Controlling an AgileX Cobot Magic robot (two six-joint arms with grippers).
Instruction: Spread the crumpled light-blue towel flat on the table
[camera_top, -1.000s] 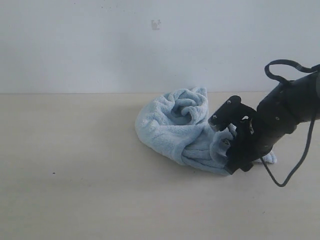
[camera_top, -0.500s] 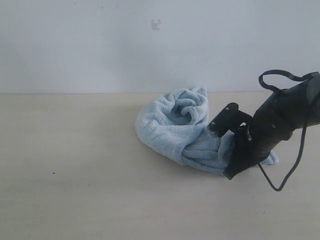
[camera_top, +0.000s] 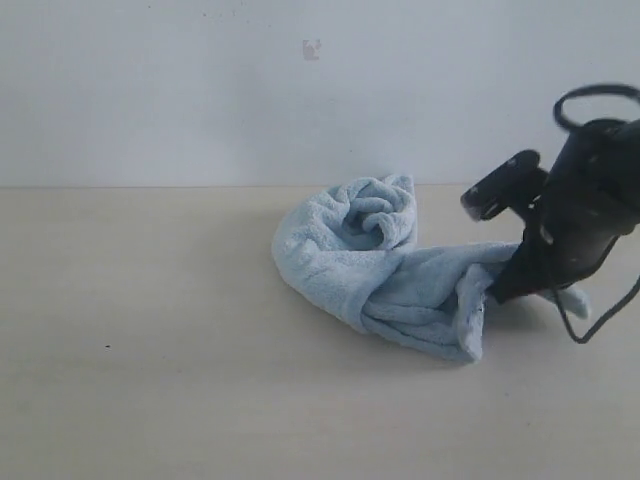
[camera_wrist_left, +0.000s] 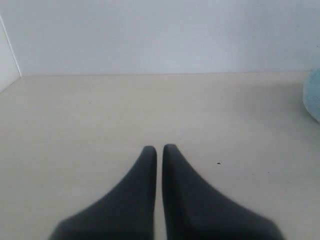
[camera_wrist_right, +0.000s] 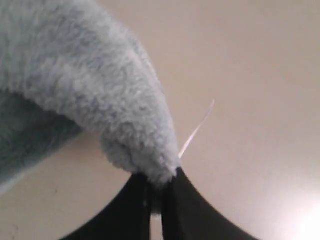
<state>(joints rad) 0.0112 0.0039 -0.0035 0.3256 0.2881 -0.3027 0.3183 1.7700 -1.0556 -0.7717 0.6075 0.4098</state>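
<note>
Unfurling step: my right tool (camera_wrist_right: 157, 182) clamps a towel (camera_top: 370, 270) corner (left tool (camera_wrist_left: 159, 150) pressed together, idle); next, drag it outward along the surface (camera_top: 150, 350).

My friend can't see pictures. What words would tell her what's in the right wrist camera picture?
The right gripper is shut on a bunched edge of the fluffy light-blue towel, pinched between its two black tips. The rest of the picture is the plain beige table.

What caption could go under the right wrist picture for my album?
The right hand pinches a fluffy corner of the light-blue towel over the beige table.
</note>
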